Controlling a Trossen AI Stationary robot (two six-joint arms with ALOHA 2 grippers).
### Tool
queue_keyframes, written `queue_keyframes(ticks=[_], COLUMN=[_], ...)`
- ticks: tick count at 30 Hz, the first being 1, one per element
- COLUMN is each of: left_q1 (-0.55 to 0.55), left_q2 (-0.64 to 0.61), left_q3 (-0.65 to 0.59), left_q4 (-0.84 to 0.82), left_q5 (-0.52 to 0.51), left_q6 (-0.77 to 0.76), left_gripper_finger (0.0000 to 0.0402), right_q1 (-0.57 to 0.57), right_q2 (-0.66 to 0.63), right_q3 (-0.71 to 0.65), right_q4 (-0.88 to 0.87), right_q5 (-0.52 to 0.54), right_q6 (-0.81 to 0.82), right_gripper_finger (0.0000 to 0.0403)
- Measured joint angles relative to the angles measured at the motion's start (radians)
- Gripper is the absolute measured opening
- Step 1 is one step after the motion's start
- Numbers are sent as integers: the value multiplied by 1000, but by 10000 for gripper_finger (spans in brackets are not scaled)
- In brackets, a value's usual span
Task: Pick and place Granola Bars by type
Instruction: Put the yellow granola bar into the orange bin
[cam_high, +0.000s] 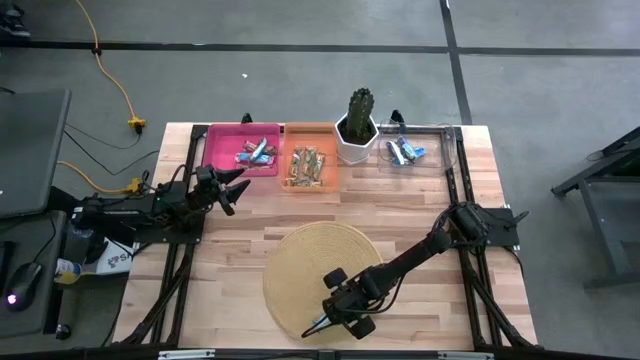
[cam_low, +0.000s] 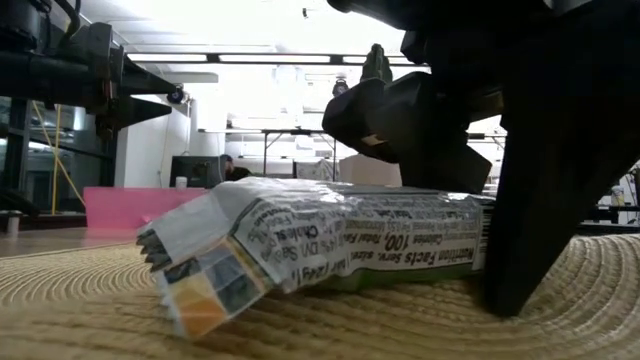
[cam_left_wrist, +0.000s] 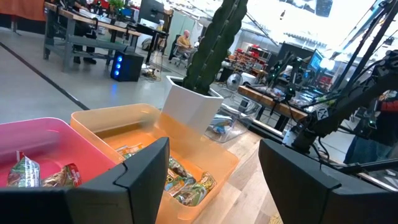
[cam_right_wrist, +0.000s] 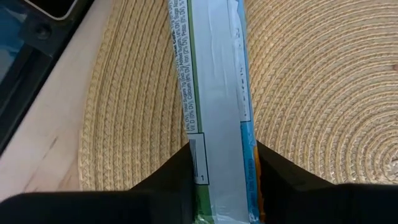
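One granola bar (cam_right_wrist: 217, 93) lies on the round woven mat (cam_high: 300, 260) near the table's front edge, its silver back seam and printed label up; it also shows in the low view (cam_low: 330, 240). My right gripper (cam_right_wrist: 222, 155) is down on the mat (cam_high: 325, 322), part open around the bar's end nearest the wrist. My left gripper (cam_left_wrist: 214, 186) is open and empty, in the air at the table's left (cam_high: 232, 185), beside the pink tray (cam_high: 215, 150). My right gripper has the bar's two long edges (cam_right_wrist: 191, 152) between its two fingers, at the end nearest the wrist. The fingers (cam_low: 530, 240) slant down from the table's right, and the bar runs on ahead of them. The bar lies flat on the mat, its crimped free end (cam_low: 175, 270) slightly crumpled.
At the far edge stand the pink tray holding blue-red-white bars, an orange tray (cam_high: 330, 165) holding brown bars, a green cactus in a white pot (cam_high: 357, 125), and a clear tray (cam_high: 440, 150) holding blue-and-white bars. Bare wood lies between mat and trays.
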Motion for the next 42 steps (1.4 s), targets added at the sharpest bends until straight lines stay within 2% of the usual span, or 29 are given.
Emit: queue_keyframes(ticks=[6, 17, 37, 42], left_q1=[0, 0, 0, 0], left_q2=[0, 0, 0, 0], left_q3=[0, 0, 0, 0], left_q4=[0, 0, 0, 0], left_q5=[0, 0, 0, 0], left_q6=[0, 0, 0, 0], left_gripper_finger=[245, 245, 245, 245], right_q1=[0, -8, -13, -17], right_q2=[-18, -80, -84, -84], right_q3=[-2, 0, 1, 1], right_q4=[2, 27, 29, 45], right_q5=[-12, 31, 48, 36], right_q6=[17, 18, 22, 65], right_gripper_finger=[108, 108, 108, 108])
